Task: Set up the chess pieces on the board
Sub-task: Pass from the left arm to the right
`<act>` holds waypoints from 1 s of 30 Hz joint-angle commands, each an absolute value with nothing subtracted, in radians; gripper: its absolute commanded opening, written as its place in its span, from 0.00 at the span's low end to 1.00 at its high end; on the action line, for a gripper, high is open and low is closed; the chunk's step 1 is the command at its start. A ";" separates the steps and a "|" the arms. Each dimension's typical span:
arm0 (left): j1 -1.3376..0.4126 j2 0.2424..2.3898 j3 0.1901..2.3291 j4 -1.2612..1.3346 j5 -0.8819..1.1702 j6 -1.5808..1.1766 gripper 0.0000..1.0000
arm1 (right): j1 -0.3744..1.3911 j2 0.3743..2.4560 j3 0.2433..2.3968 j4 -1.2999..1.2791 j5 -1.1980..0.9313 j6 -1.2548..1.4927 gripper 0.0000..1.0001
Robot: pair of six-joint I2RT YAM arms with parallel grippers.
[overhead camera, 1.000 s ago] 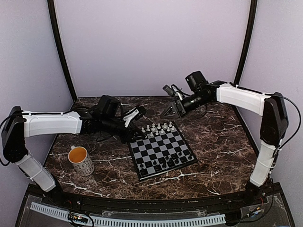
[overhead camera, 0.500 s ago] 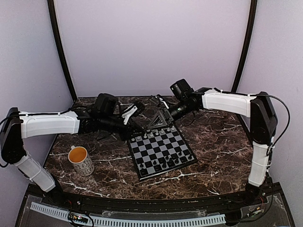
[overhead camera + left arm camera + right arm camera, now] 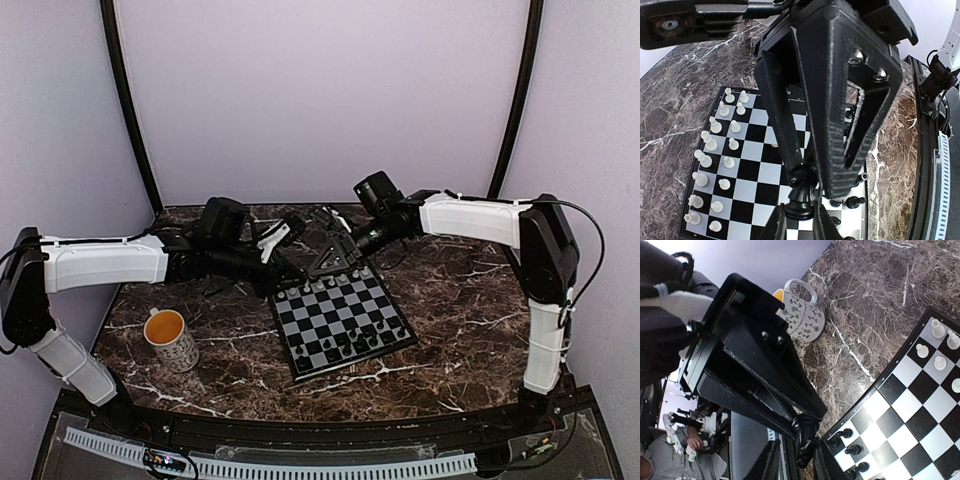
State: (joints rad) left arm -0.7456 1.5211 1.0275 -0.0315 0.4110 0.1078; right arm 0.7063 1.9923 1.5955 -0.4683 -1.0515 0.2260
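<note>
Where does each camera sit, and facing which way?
Top: above, behind the bases, facing down at the board; left arm, right arm show.
Left wrist: looks down on the board; left gripper at bottom edge.
Right wrist: looks at board corner and mug; right gripper at bottom.
Shared: both wrist views show the same black piece.

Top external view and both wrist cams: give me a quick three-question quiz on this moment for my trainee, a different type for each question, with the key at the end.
1. True or false: the mug stands on the marble tabletop, off the chessboard.
2. What sits between the fingers where the left gripper and right gripper meet? A) a white pawn B) a black chess piece C) nothing
3. Fill in: in the top view, the white pieces line the chessboard's ___ edge.
Key: 1 true; 2 B; 3 far.
</note>
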 commanded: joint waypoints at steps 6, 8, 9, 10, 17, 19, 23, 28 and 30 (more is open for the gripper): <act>-0.753 1.482 1.024 -0.029 0.426 0.113 0.17 | 0.716 2.017 1.632 -0.416 -1.088 0.253 0.10; -0.752 1.481 1.024 -0.029 0.427 0.115 0.17 | 0.716 2.017 1.629 -0.413 -1.084 0.251 0.03; -0.752 1.482 1.023 -0.029 0.428 0.115 0.17 | 0.716 2.017 1.630 -0.413 -1.081 0.248 0.01; -0.752 1.483 1.023 -0.030 0.427 0.116 0.17 | 0.716 2.018 1.632 -0.417 -1.076 0.241 0.00; -0.752 1.475 1.024 -0.051 0.419 0.137 0.43 | 0.716 2.014 1.703 -0.566 -0.951 0.076 0.00; -0.752 1.451 1.017 -0.057 0.385 0.146 0.50 | 0.716 1.997 1.704 -0.617 -0.886 0.011 0.00; -0.726 1.359 0.972 -0.016 0.316 0.144 0.58 | 0.719 1.945 1.686 -0.681 -0.737 -0.125 0.00; -0.662 1.324 0.977 -0.021 0.194 0.074 0.64 | 0.775 1.906 1.712 -0.811 -0.572 -0.320 0.00; -0.632 1.331 0.984 -0.026 0.161 0.024 0.63 | 0.833 1.898 1.711 -0.869 -0.507 -0.406 0.00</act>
State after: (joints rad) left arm -0.6827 1.3380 0.9749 -0.0299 0.2684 0.1085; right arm 0.7364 1.9572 1.6844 -0.7338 -0.6685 -0.1913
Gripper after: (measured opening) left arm 0.634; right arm 0.049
